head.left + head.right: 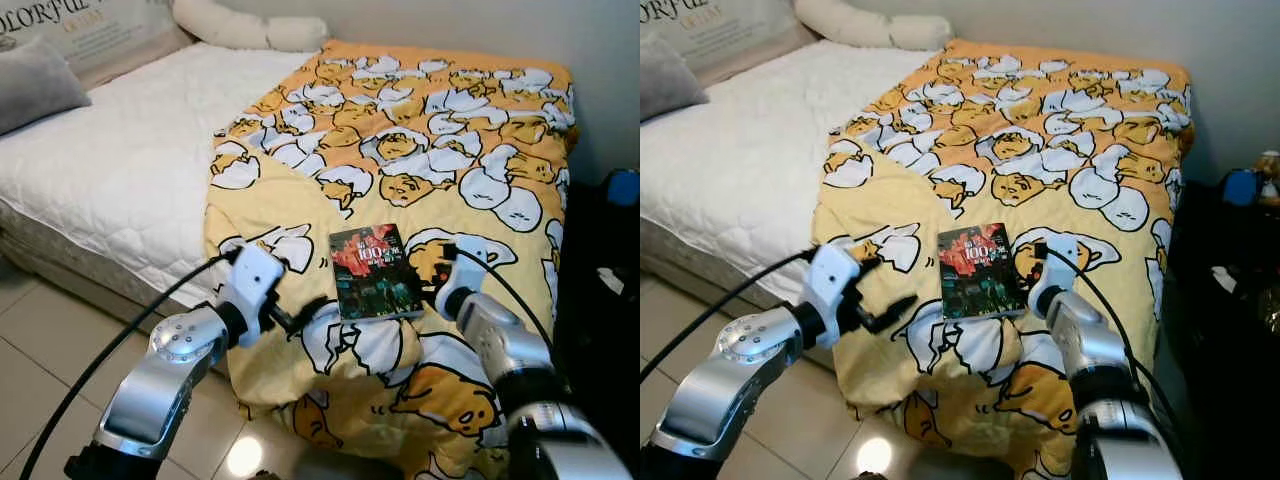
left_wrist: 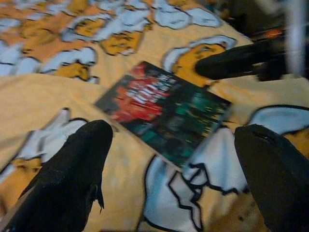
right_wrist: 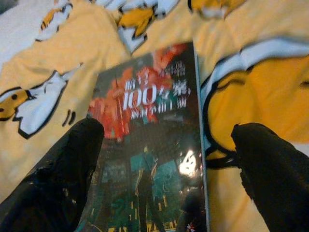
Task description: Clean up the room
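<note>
A book on the blanket, with my two grippers on either side of it.

The book [image 1: 375, 272] lies flat on the soft yellow blanket [image 1: 430, 150] with the egg cartoons, near the bed's [image 1: 120, 170] foot edge — its long side runs away from me toward the wall, its top with the white letters at the far end. It is a thin rectangle with a shiny dark cover, red above and green below. My left gripper [image 1: 300, 318] hovers just beside the book's near left corner, jaws spread wide. My right gripper [image 3: 164, 145] sits by the book's right edge, jaws spread too — one black finger over the cover, the other over the blanket. A white quilted mattress [image 1: 110, 150] shows to the left.
</note>
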